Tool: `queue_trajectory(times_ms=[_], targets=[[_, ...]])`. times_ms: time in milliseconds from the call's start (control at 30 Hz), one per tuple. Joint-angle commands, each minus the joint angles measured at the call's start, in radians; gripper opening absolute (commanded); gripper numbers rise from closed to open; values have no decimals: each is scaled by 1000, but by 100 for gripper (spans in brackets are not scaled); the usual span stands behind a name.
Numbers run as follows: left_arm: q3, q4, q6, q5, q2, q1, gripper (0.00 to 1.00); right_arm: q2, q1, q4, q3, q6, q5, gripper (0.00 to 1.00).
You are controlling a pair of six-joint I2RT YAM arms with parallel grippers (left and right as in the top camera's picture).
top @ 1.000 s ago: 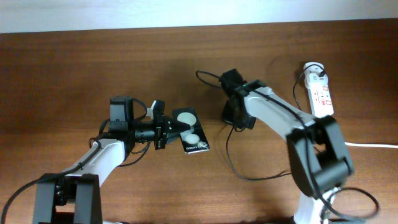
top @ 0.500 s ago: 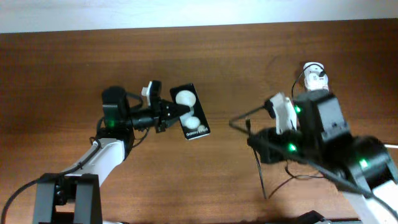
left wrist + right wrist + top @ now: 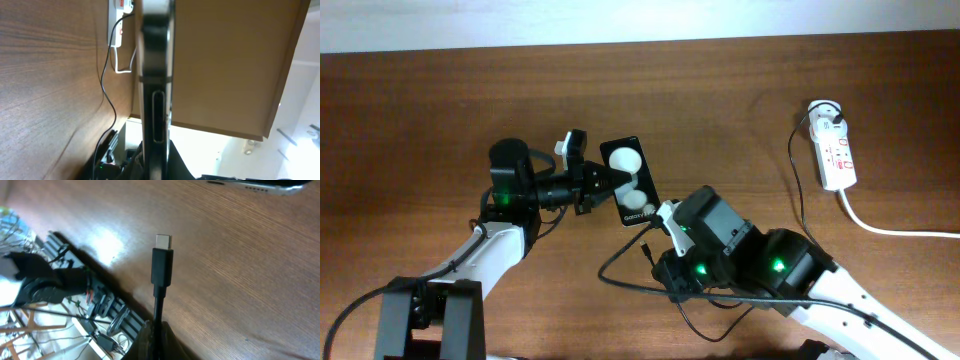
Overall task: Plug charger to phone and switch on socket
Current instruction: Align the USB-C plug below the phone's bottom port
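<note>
Near phone [image 3: 632, 190], right arm [image 3: 750, 262], looped charger [image 3: 162, 270], socket [image 3: 833, 152] well apart

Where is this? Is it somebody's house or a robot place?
Probably a robot lab or test bench, not a home. At a wooden table, the left arm holds a phone, the right arm holds a charger cable, and a white power strip lies at the side.

Overhead down on whole table [image 3: 420, 120], wrist views close, both catching the phone [image 3: 155, 75]
</note>
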Motion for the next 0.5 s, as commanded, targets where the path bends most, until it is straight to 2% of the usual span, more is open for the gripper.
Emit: queue_trajectory(times_ms=[0, 467], targets=[[13, 8, 60, 26, 2, -1, 0, 12, 9, 34, -7, 105, 52, 4], [13, 8, 85, 93, 2, -1, 0, 12, 9, 51, -7, 239, 50, 4]])
